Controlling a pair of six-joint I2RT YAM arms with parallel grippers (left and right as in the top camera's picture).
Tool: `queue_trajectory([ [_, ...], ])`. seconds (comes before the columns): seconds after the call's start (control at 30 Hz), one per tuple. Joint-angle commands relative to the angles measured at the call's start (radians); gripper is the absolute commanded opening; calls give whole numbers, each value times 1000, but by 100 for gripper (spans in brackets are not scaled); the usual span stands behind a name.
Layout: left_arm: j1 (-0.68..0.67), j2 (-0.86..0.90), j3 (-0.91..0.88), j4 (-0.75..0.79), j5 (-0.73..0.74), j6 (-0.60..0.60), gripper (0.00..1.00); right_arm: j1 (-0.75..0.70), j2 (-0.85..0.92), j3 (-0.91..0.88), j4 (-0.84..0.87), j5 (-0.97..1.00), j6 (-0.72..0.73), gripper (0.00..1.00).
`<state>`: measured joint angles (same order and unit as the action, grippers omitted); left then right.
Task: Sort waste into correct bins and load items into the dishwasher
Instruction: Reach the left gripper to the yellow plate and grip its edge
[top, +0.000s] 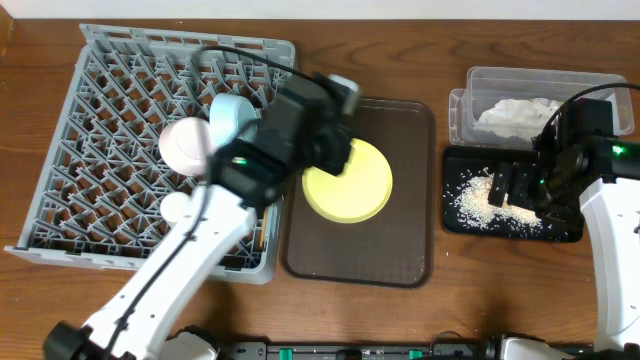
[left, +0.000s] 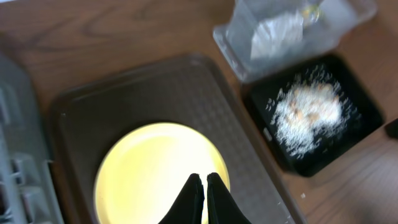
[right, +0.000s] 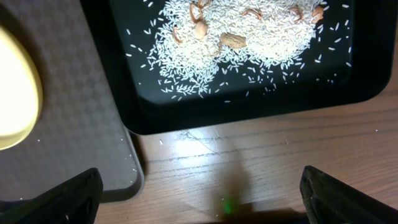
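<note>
Left gripper (left: 205, 180), nearest the lens in its wrist view, shows both fingers pressed together with nothing between them. Directly beneath its tips lies the pale-yellow plate (left: 155, 168), flat on the brown serving tray (left: 155, 93); the tips are well clear of the plate. In the overhead view the same gripper (top: 335, 160) hangs over the plate's (top: 355, 185) edge nearest the dish rack, and the serving tray (top: 400, 250) surrounds the plate on all sides.

Beyond that gripper, on its rack side, the grey dish rack (top: 100, 150) holds a white bowl (top: 185, 143) and a light-blue bowl (top: 230, 115), side by side near the arm.

On the gripper's opposite side, past the serving tray, sits the black tray (left: 367, 118) with a heap of rice grains (left: 305, 112). Just beside it stands the clear tub (left: 230, 43) containing a crumpled white napkin (left: 273, 31).

Right gripper (top: 510, 188) hovers over the black tray (top: 560, 232), its fingers spread wide and holding nothing. Its wrist view places the gripper (right: 205, 199) above bare wooden table (right: 249, 168), the tray rim (right: 249, 118) just ahead, with rice grains (right: 249, 31) and a few brown nut-like pieces (right: 233, 40) further in.
</note>
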<state>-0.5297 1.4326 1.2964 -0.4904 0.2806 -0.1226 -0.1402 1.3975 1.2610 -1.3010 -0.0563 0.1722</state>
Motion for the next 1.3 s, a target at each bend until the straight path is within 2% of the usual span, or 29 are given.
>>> queue_trajectory([
  [0.0,99,-22,2,-12,187,-9,6,-9,-10,6,0,-5,6,99],
  [0.07,103,-12,-2,-33,171,-5,6,-10,-10,6,-1,-5,6,99],
  [0.2,69,38,-31,-35,149,-1,17,-10,-10,6,-2,-5,6,99],
  [0.23,46,68,-32,-45,106,-1,25,-10,-10,6,-1,-5,6,99],
  [0.27,37,81,-32,-49,88,-1,26,-10,-10,6,-1,-5,6,99],
  [0.3,8,117,-32,-56,45,-2,33,-10,-10,6,-1,-5,6,99],
  [0.6,-198,368,-32,-31,-161,-1,57,-10,-10,6,-1,-5,6,99],
  [0.93,-317,576,-32,32,-382,-1,62,-10,-10,6,0,-5,6,99],
  [1.0,-321,597,-32,31,-406,-1,62,-10,-10,6,0,-5,6,99],
  [1.07,-321,614,-32,31,-409,-2,54,-10,-10,6,-1,-5,6,99],
  [1.13,-321,626,-32,26,-409,-2,37,-10,-10,6,-1,-5,6,99],
  [1.17,-321,629,-32,15,-409,-2,15,-10,-10,6,0,-5,6,99],
  [1.23,-321,629,-32,9,-409,-2,6,-10,-10,6,3,-5,6,99],
  [1.27,-322,629,-32,5,-409,-2,6,-10,-10,6,3,-5,6,99],
])
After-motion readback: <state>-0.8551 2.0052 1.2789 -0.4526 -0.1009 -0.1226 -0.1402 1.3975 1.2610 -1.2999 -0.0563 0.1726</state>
